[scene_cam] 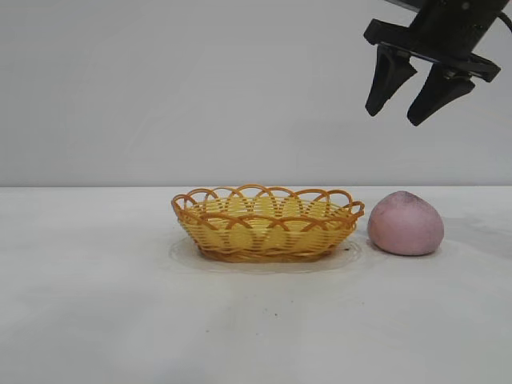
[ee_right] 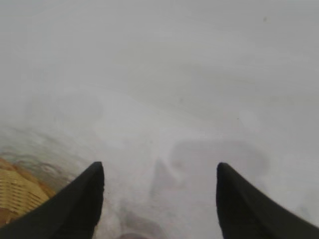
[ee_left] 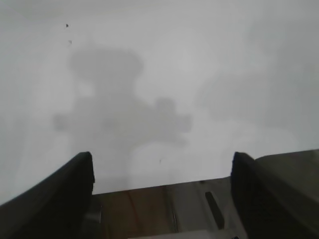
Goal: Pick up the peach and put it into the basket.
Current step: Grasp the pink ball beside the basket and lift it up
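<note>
the peach [scene_cam: 406, 223] sits on the white table [scene_cam: 96, 304] just beside the basket [scene_cam: 266, 222], on the side under the right gripper [scene_cam: 406, 100], and it is not yet touched. that gripper hangs well above the table, over the peach and tilted downward, its 2 dark fingers spread fairly wide with nothing between them; in its own wrist view the fingers [ee_right: 75, 209] frame bare table, with a corner of the basket [ee_right: 17, 191] at the edge. the left gripper [ee_left: 162, 199] is out of the exterior view, likewise well open and empty, looking down on bare table and its own shadow (it seems idle here). the likely trouble, as i judge it: the peach is a smooth, matte, rounded dome with a slightly pointed top, so fingers closing off-centre or too high on the curve could squeeze it out sideways and roll it off, or shove it against the basket. the basket looks light, a shallow oval of yellow-tan weave with an orange-brown looped rim, so a nudge might slide it. those open loops could also snag a fingertip on a low approach, and a drop from too high might bounce the peach out of so shallow a bowl.
</note>
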